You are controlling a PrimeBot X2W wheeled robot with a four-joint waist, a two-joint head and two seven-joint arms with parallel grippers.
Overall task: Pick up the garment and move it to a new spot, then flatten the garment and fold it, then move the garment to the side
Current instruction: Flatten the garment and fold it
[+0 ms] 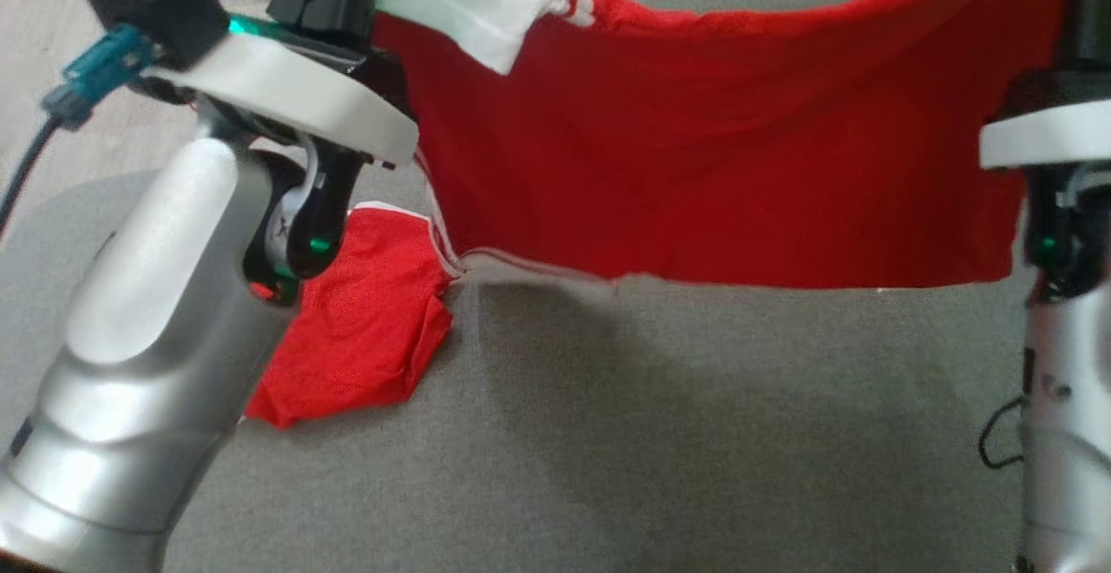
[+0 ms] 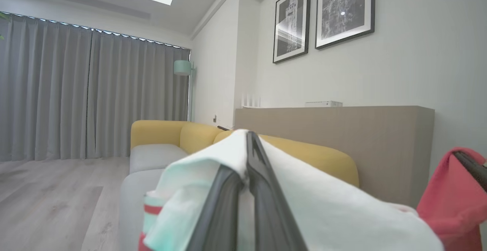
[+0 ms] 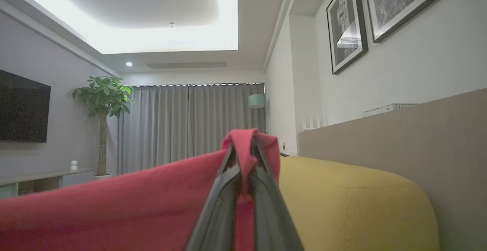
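Left end effector (image 2: 248,139), right end effector (image 3: 243,146) each pinch garment (image 1: 694,165) hung between them; grey sofa seat (image 1: 694,434) beneath, yellow backrest (image 3: 342,197) ahead.

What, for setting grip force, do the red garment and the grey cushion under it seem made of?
The garment: thin matte knit, likely polyester jersey; it sags softly and shows a fine mesh weave. The grey cushion: matte woven upholstery, judging by its fine, even grain.
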